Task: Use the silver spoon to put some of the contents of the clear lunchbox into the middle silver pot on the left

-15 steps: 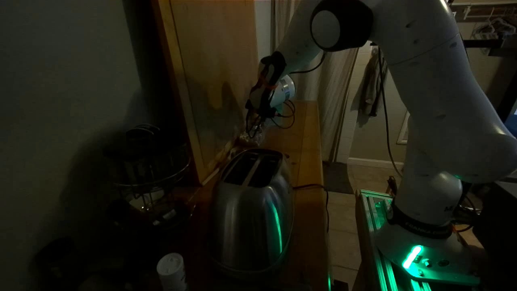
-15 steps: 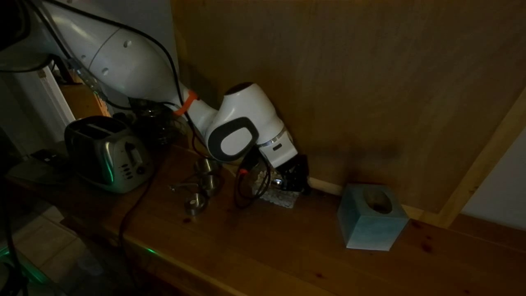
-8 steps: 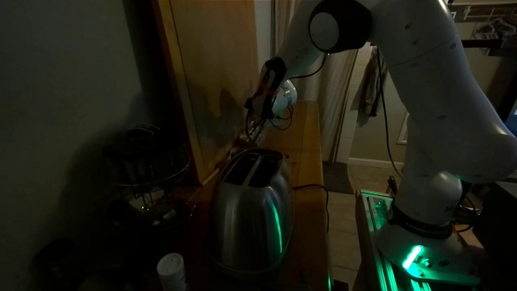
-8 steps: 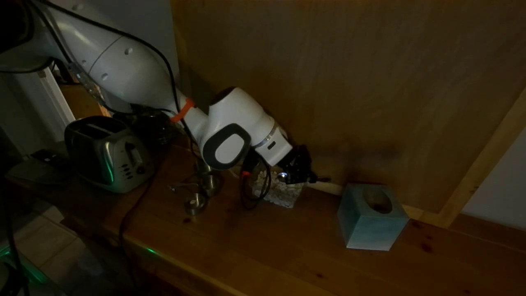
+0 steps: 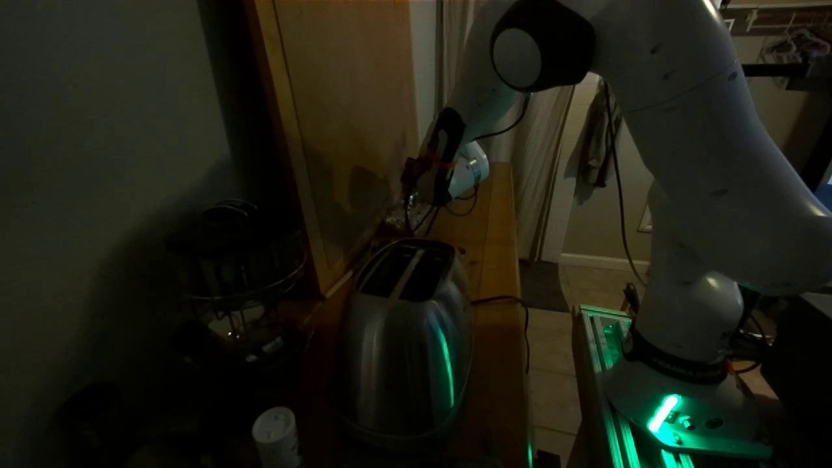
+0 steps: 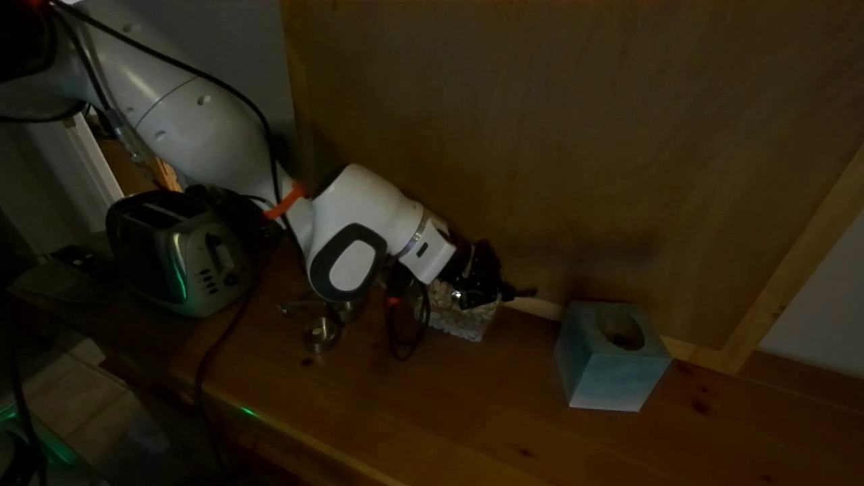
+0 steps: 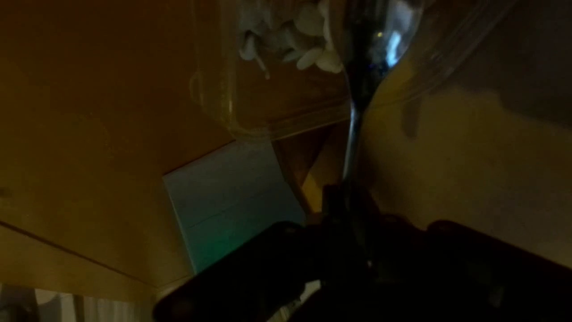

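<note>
In an exterior view the arm [image 6: 202, 128] slopes down from the upper left, past the toaster [image 6: 179, 263] on the table [image 6: 472, 405], its bent wrist [image 6: 354, 266] partly hiding the middle silver pot [image 6: 346, 312]. Further right, near the clear lunchbox [image 7: 219, 94], the claw [image 7: 348, 201] is pinched round the handle of the silver spoon [image 7: 377, 44]; in the wrist view the bowl overlaps the lunchbox and its white contents [image 7: 308, 20], but whether they touch I cannot tell. Compared with half a second ago, the wrist is lower and further left, covering more of the pot; the claw has shifted slightly left.
</note>
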Tool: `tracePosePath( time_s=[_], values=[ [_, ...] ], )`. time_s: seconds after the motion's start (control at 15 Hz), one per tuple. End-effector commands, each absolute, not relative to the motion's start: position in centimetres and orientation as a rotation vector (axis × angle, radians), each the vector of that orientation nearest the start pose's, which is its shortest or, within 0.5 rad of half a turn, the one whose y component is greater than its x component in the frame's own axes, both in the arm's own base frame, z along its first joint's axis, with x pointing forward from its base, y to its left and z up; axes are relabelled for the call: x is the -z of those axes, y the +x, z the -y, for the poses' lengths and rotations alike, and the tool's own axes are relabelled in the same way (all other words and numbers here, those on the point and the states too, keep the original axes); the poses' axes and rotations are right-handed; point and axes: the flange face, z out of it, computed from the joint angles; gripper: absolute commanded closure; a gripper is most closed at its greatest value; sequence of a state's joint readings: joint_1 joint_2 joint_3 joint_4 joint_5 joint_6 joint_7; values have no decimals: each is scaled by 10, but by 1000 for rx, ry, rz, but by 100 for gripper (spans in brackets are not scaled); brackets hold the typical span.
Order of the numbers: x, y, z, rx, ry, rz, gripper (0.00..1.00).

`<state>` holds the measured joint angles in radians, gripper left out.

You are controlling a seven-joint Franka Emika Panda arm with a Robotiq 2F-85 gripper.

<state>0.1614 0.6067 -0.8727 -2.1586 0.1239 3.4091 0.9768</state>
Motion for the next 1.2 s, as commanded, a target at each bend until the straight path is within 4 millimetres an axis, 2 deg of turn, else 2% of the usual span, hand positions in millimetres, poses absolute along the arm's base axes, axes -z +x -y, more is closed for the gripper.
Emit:
tracePosePath(
  time_s=[0.0, 0.53, 1.13],
  values=[
    [-306, 480, 367, 1539, -2199, -2109, 98],
    [-285, 488, 351, 1434, -2323, -2141, 98],
    [-289, 501, 354, 1278, -2313, -2189, 98]
  ],
)
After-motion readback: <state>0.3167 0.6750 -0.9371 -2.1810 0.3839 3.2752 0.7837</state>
